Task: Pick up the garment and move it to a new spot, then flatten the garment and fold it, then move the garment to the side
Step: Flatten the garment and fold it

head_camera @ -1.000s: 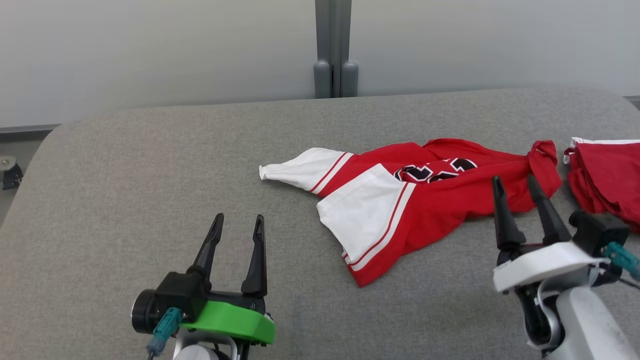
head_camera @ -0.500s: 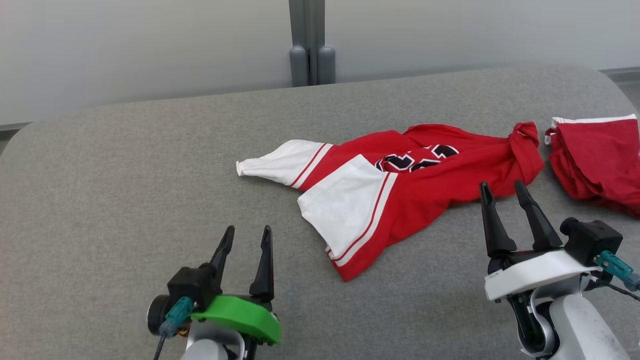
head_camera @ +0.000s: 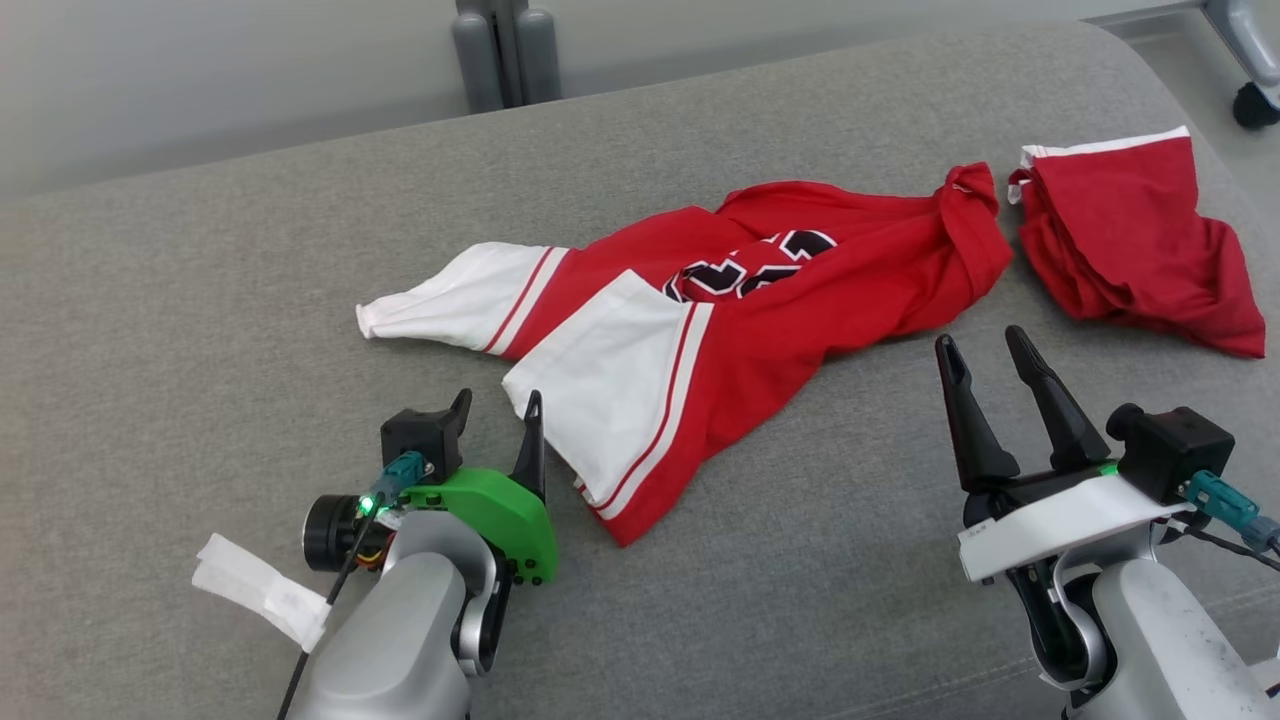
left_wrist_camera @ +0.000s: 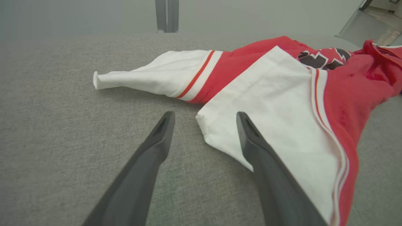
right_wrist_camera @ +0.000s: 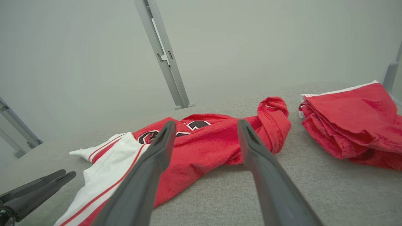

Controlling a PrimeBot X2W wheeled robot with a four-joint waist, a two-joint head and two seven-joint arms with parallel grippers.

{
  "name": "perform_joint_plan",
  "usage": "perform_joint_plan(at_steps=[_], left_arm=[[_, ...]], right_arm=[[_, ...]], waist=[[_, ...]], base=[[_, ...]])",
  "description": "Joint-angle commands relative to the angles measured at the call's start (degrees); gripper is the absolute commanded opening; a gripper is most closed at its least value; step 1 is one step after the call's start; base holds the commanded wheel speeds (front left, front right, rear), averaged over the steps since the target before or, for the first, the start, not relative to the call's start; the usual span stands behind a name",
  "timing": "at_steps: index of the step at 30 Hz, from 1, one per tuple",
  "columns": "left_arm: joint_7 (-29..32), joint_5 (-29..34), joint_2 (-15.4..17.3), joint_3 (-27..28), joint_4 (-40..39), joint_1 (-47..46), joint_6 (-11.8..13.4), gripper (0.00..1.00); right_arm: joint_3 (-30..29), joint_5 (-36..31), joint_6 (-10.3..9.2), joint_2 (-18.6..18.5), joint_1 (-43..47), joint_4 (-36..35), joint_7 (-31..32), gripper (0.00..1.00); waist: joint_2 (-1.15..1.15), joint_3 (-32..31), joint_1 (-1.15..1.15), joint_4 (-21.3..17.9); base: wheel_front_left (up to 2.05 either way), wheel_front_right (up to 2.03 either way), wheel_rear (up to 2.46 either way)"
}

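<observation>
Folds hid part of the jersey's (head_camera: 800, 310) number (head_camera: 720, 278). The head view's top edge cut the post (head_camera: 505, 55), its right edge the caster (head_camera: 1255, 105); the right wrist view's edge cut the red pile (right_wrist_camera: 351, 125).

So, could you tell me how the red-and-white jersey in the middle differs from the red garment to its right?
The jersey lies sprawled and crumpled; the red garment is folded compactly. The jersey shows white sections and a dark print; the red garment is plain red with a white edge. Both are red and rest on the grey surface.
</observation>
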Motion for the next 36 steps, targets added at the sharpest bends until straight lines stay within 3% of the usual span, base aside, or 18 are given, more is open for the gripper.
perform_joint_plan(at_steps=[1,8,22,25,27,32,36], left_arm=[[-0.3,-1.0,0.3,-0.6,1.6,-1.4,-0.4,1.00],[-0.8,-5.9,0.3,-2.8,7.4,-3.7,-1.8,1.00],[-1.2,-10.4,0.3,-5.8,13.7,-8.5,-0.8,1.00],[-1.2,-10.8,0.3,-6.1,14.2,-9.0,-2.3,1.00],[-1.3,-10.7,0.3,-6.4,14.4,-9.3,-3.2,0.00],[-1.2,-9.3,0.6,-5.4,13.3,-8.7,-4.4,0.00],[-1.2,-6.9,3.4,-2.6,10.0,-8.1,-3.7,0.00]], right_arm=[[0.3,0.3,0.00,-0.4,-0.4,0.4,-0.4,1.00],[0.7,0.0,0.00,-0.4,-0.7,1.6,-0.6,1.00],[1.2,0.2,0.00,0.5,-1.0,2.3,-0.9,1.00],[1.1,0.5,0.00,0.6,-1.0,2.5,-1.0,1.00],[1.0,0.6,0.00,0.6,-0.8,2.9,-0.9,1.00],[0.0,0.4,0.00,1.0,-0.1,3.7,-0.9,1.00],[-0.5,0.0,0.00,1.6,0.1,4.0,-0.9,1.00]], waist=[[0.00,1.7,0.00,-2.4],[0.00,0.7,0.00,-3.9],[0.00,2.1,0.00,-5.1],[0.00,2.4,0.00,-5.2],[0.00,2.5,0.00,-5.3],[0.00,1.4,0.00,-4.7],[0.00,-0.2,0.00,-3.9]], base=[[0.00,0.00,0.00],[0.00,0.00,0.00],[0.00,0.00,0.00],[0.00,0.00,0.00],[0.00,0.00,0.00],[0.00,0.00,0.00],[0.00,0.00,0.00]])
